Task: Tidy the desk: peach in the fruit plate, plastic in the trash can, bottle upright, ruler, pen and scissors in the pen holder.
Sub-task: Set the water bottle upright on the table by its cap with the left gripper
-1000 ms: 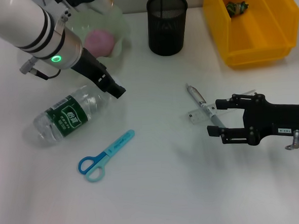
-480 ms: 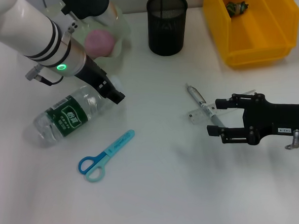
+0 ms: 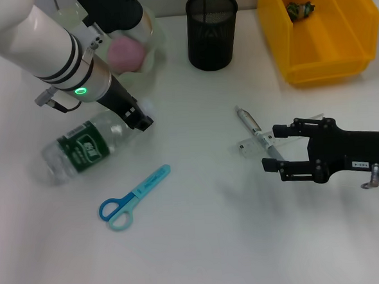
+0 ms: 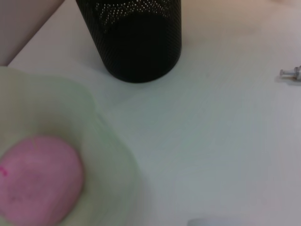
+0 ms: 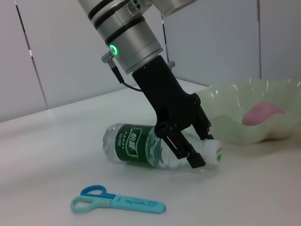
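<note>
The bottle (image 3: 87, 150), lying on its side at middle left of the head view, looks light, smooth and prone to rolling, so the left gripper (image 3: 138, 119), fingers spread around its neck by the cap, seems best placed there, while the right gripper (image 3: 275, 148) waits open at middle right.

A: What sits on the white table (image 3: 202, 244)?
B: 1 bottle (image 3: 80, 150) lying on its side, blue scissors (image 3: 134, 198), a pen (image 3: 259, 136) across a clear ruler (image 3: 249, 146).
A: Further back?
B: The fruit plate (image 3: 147, 54), black mesh pen holder (image 3: 212, 30), yellow bin (image 3: 318, 28).
</note>
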Robot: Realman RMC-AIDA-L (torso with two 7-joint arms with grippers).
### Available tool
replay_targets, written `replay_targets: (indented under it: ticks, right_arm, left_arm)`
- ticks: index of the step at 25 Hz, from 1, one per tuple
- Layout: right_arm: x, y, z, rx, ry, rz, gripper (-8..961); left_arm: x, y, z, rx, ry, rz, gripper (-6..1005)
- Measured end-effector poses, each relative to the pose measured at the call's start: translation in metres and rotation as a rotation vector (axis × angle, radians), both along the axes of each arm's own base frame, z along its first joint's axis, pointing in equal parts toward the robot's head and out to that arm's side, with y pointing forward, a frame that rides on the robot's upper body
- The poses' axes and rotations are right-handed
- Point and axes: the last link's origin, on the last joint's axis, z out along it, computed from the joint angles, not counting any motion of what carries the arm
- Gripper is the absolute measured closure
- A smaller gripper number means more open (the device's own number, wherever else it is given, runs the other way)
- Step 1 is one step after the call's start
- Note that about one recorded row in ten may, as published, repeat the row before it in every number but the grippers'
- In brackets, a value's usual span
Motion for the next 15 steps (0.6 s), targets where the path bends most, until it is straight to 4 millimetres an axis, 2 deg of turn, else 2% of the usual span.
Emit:
replay_targets:
  ticks: [5,12,14,15]
  right_arm:
    - [0.0,0.0,0.0,0.0,0.0,-0.001,194]
    - [0.001,-0.001,0.0,0.001,0.001,-0.005,195]
    - [0.002,-0.002,0.0,0.001,0.001,-0.006,195]
    - [0.002,-0.002,0.0,0.002,0.001,-0.007,195]
  left_arm:
    - [0.003,-0.001,-0.001,-0.01,0.0,-0.007,528]
    - [0.015,-0.004,0.006,-0.025,-0.047,-0.01,551]
    - [0.019,-0.006,0.011,-0.024,-0.078,-0.007,552]
    - [0.024,-0.008,0.022,-0.015,-0.118,-0.011,552]
